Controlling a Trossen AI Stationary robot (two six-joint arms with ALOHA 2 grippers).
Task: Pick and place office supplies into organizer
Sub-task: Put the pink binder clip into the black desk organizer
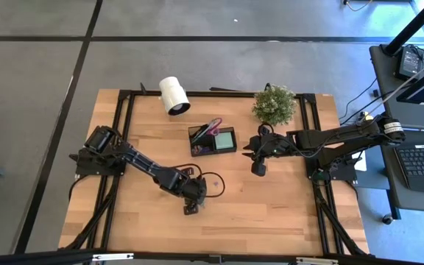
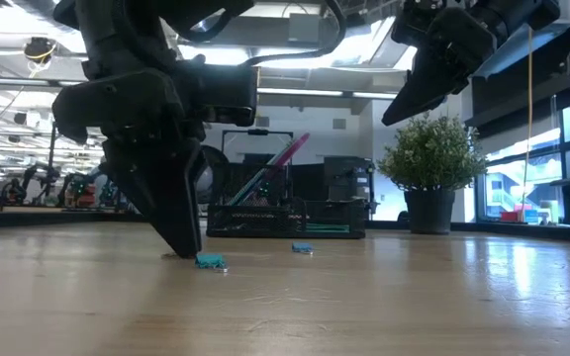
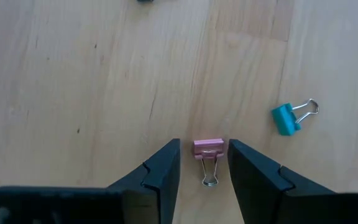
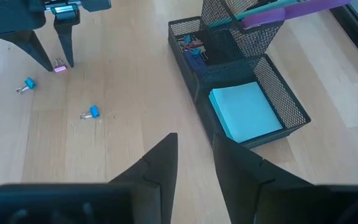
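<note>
A pink binder clip [image 3: 208,149] is seen flat on the table [image 1: 271,206], well in front of the organizer [image 1: 212,140], its wire handles pointing toward the left wrist. It is straddled by the narrowly parted, untouching left gripper [image 3: 204,167]. The right gripper [image 4: 194,158], raised beside the organizer, is held narrowly apart and empty.

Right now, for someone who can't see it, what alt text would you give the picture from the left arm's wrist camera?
The left gripper has its two dark fingers open around a small pink binder clip lying on the wooden table. A blue binder clip lies apart from it, off to one side.
</note>
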